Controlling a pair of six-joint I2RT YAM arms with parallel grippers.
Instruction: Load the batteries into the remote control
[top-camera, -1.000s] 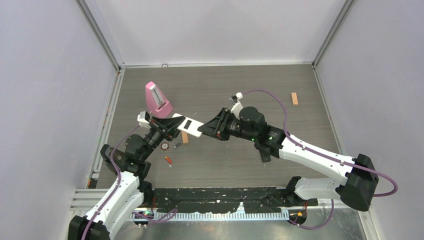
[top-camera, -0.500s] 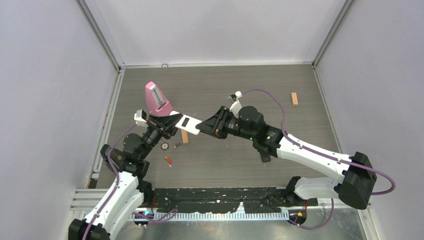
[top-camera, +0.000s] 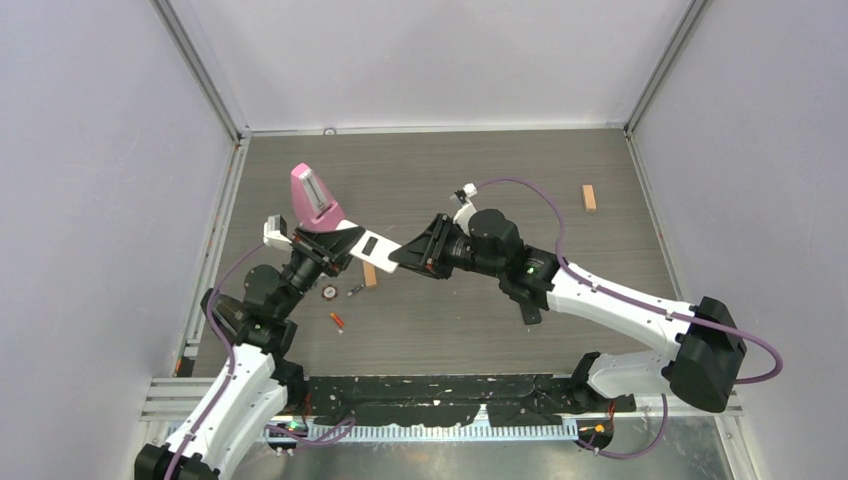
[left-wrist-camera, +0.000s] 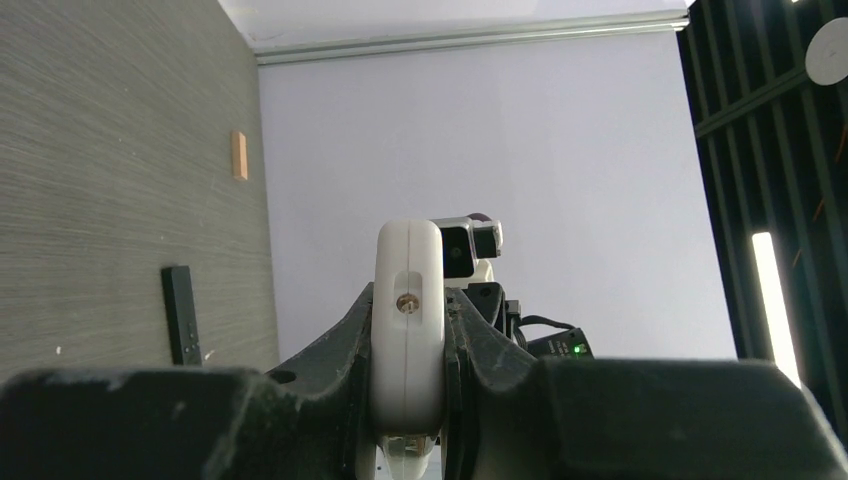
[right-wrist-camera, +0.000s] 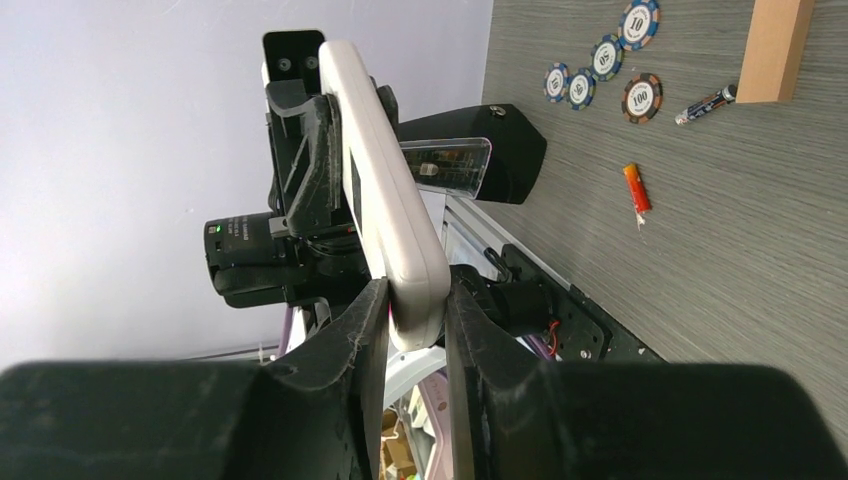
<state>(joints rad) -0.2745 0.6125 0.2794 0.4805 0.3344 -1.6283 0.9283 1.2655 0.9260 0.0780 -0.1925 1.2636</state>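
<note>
1. Table (top-camera: 480, 330): grey, fine-grained laminate, flat and hard. We judge that anything dropped here would bounce or skid.
2. Right gripper (right-wrist-camera: 415, 310) and left gripper (left-wrist-camera: 408, 350): black, matt fingers, each clenched on one end of the remote. With both arms fixed to one rigid body, we expect any mismatch in their motion to wrench it from a grasp. Neither pincer is free for a battery, so one must let go, and a careless release could drop the load.
3. Remote (top-camera: 355, 242): held aloft left of centre, bridging the two grippers. It is a long white slab of smooth plastic with rounded edges, which favour slipping. We cannot tell whether the dark rectangle on its upper face is an open compartment.
4. Block (top-camera: 369, 275): tan wood, square-cornered, on the table below the remote.
5. Chips (right-wrist-camera: 640, 97): flat, striped discs left of the block.
6. Batteries (top-camera: 338, 320): an orange-red one lies on the near side of the chips, a darker one (right-wrist-camera: 705, 103) just beside the block. Both are thin, smooth cylinders, and we judge a nudge would roll them away.
</note>
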